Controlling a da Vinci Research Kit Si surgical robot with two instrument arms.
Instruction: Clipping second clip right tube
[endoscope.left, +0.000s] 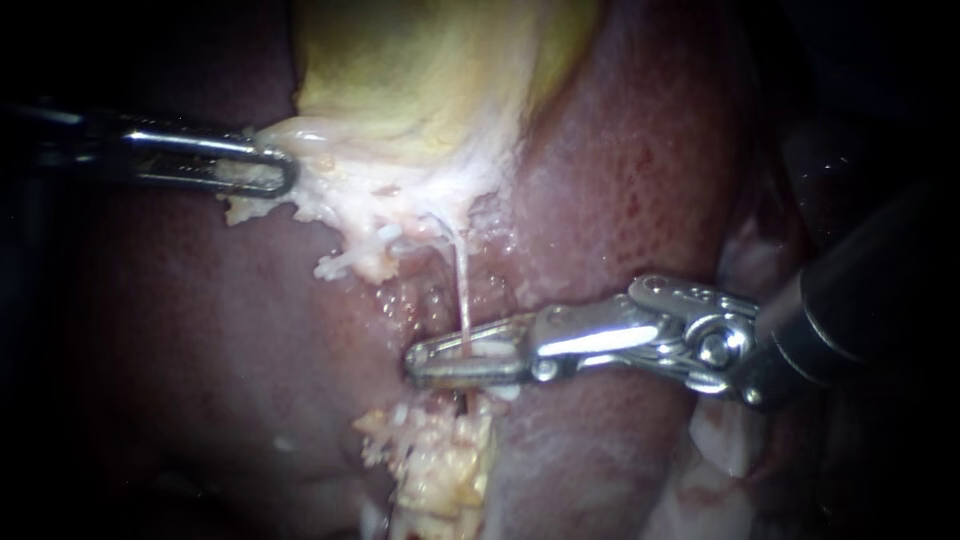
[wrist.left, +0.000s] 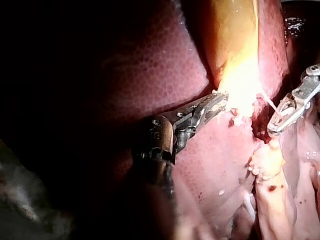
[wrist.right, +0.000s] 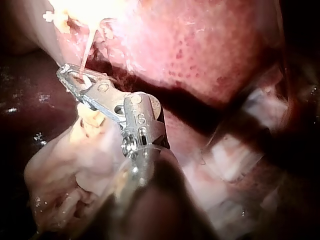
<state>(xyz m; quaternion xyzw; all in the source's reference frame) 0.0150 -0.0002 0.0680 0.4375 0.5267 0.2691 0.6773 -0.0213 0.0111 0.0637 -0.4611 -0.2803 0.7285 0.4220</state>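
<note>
My left instrument (endoscope.left: 285, 172) has its claw clamped on the gallbladder (endoscope.left: 420, 80) fringe; a slip there would slacken everything. The thin tube (endoscope.left: 462, 285) runs through the narrowly parted claw of my right instrument (endoscope.left: 415, 362), over the liver (endoscope.left: 620, 170); a sideways tug could tear it.

The liver (endoscope.left: 640, 170) walls the tube (endoscope.left: 463, 285) on both sides; fat (endoscope.left: 440, 470) crowds beneath.
</note>
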